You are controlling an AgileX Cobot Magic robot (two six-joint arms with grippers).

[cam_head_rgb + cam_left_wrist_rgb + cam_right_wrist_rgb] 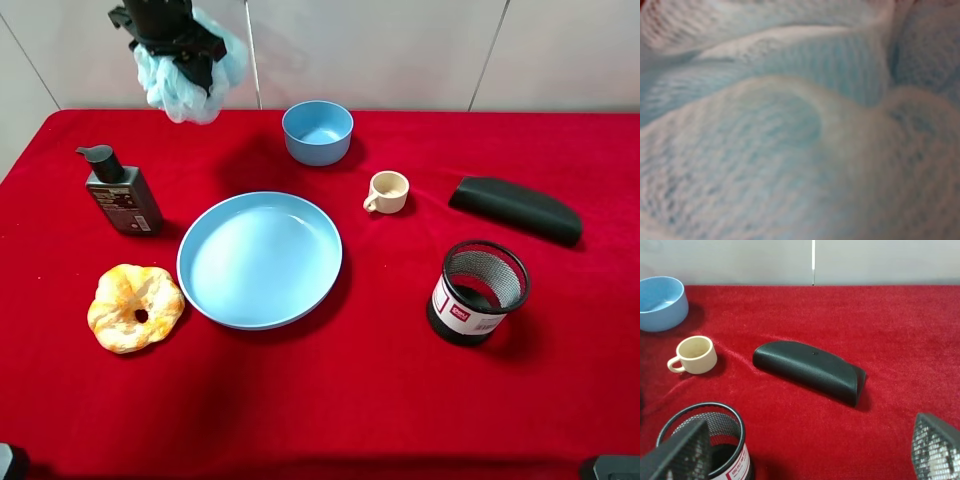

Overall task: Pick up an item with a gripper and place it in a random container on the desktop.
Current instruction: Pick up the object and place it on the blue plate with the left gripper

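My left gripper is shut on the light blue and white mesh bath pouf and holds it high above the back left of the red cloth. The pouf fills the left wrist view and hides the fingers there. The large shallow light blue plate lies on the cloth in front of and to the right of the pouf, and nothing is in it. My right gripper is open and empty; its mesh-patterned fingertips stand wide apart, raised in front of the table, away from the black mesh cup.
A dark pump bottle and an orange-yellow ring lie left of the plate. A small deep blue bowl sits behind it. A cream cup, a black case and the mesh cup stand on the right.
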